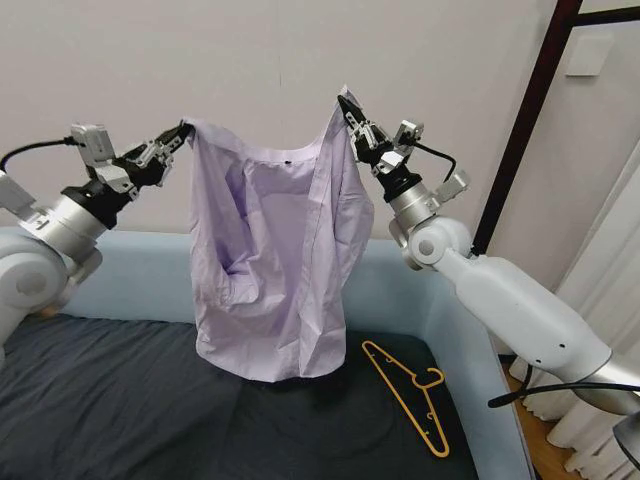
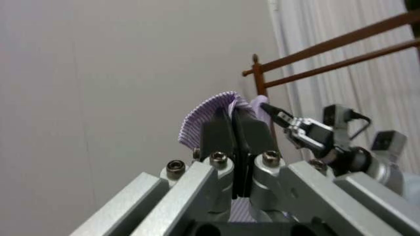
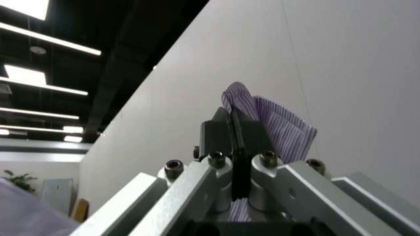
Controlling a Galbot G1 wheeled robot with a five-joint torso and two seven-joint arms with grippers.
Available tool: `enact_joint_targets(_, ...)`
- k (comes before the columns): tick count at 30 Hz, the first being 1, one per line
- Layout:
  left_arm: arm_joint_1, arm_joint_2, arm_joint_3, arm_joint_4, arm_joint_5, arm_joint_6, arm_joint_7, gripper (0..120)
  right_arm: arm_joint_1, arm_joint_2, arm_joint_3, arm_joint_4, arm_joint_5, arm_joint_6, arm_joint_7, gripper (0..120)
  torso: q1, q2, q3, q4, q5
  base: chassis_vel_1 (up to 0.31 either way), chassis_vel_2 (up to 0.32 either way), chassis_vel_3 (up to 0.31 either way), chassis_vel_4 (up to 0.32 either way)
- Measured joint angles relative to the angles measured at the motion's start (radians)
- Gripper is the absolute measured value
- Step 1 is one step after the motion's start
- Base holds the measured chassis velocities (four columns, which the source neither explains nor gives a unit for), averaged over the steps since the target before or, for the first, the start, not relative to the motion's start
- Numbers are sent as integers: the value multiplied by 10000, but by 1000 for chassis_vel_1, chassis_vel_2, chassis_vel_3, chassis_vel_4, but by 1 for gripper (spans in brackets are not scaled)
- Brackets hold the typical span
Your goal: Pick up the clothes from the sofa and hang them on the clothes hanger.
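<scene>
Your left gripper [image 1: 183, 131] is pressed shut on one top corner of the lilac shirt [image 1: 268, 250]. Your right gripper [image 1: 346, 108] pinches the other top corner, so the shirt hangs spread between the two, in front of the pale wall [image 1: 270, 50] and above the sofa [image 1: 110, 400]. In the left wrist view the black fingers [image 2: 219, 130] meet with no gap, and a fold of striped cloth bulges out above their tips. The right wrist view shows the same grip, the fingers [image 3: 217, 132] closed with cloth fanning out beside them. Both arms are raised, the right one a little higher. The shirt sags in loose folds, its dark-buttoned collar near the top middle. You cannot tell whether its hem touches the dark seat. A yellow hanger [image 1: 405, 395] lies flat on the seat toward the sofa's right end, near the hem but apart from it, and neither gripper touches it. Behind the right arm a dark wooden rack [image 1: 520, 140] stands upright, with a pale curtain [image 1: 600, 300] beyond it. From the left wrist you can see the rack's rails crossing above the right gripper.
</scene>
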Motion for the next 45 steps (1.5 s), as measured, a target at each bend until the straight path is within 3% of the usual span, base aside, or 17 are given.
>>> enact_joint_targets(3,199,63,-209,26,798,-494,1057,0,116,-169,23,46,77,2,47,0,0,0,-1,-2,4,0,0,0,0)
enact_joint_targets(6,638,9,-301,-180,1276,-722,1145,0,197,-223,12,123,185,2,53,0,0,0,-1,-2,1,0,0,0,0)
enact_joint_targets(9,1359,-380,-344,-639,2035,-836,495,0,275,-252,-116,197,236,2,51,0,0,0,0,2,-2,0,0,0,0)
enact_joint_targets(10,1625,-605,-294,-912,2289,-714,-348,0,308,-258,-179,202,237,2,45,0,0,0,-1,2,-1,0,0,0,0)
enact_joint_targets(12,1646,-624,-289,-938,2300,-697,-440,0,313,-258,-188,201,237,2,45,0,0,0,-1,1,-1,0,0,0,0)
enact_joint_targets(13,1994,-996,-150,-1451,2337,-192,-2231,0,364,-251,-255,176,235,2,25,0,0,0,0,0,-2,0,0,0,0)
enact_joint_targets(14,2110,-1167,-70,-1684,2263,41,-2975,0,396,-235,-283,138,232,2,12,0,0,0,0,-1,-2,0,0,0,0)
enact_joint_targets(15,2110,-1167,-70,-1684,2263,41,-2975,0,396,-235,-283,138,232,2,12,0,0,0,0,-1,-2,0,0,0,0)
enact_joint_targets(19,2297,-1594,232,-2694,987,1293,-6876,0,482,4,-326,-91,82,2,2,0,0,0,0,-2,0,0,0,0,0)
enact_joint_targets(20,2297,-1594,232,-2694,987,1293,-6876,0,482,4,-326,-91,82,2,2,0,0,0,0,-2,0,0,0,0,0)
enact_joint_targets(25,2194,-1669,164,-3888,-2140,2803,-10954,0,-30,299,41,-106,-284,2,5,0,0,0,0,1,3,0,0,0,0)
enact_joint_targets(26,2194,-1669,164,-3888,-2140,2803,-10954,0,-30,299,41,-106,-284,2,5,0,0,0,0,1,3,0,0,0,0)
enact_joint_targets(29,2148,-2100,-8,-4471,-3237,2975,-12522,0,-262,354,181,-117,-397,0,-106,0,-1,0,-1,0,1,0,0,0,0)
enact_joint_targets(37,2091,-2655,-137,-4698,-3974,2259,-12997,0,-335,99,282,-139,-314,-6,-255,0,0,0,-1,-3,1,0,0,0,0)
enact_joint_targets(41,2132,-2953,-241,-4489,-4523,1157,-13228,0,-351,38,336,-140,71,-6,-568,0,0,0,0,2,-2,0,0,0,0)
enact_joint_targets(45,2163,-3126,-359,-4408,-4723,168,-12743,0,-383,-70,324,-117,259,0,-677,0,0,0,0,1,-2,0,0,0,0)
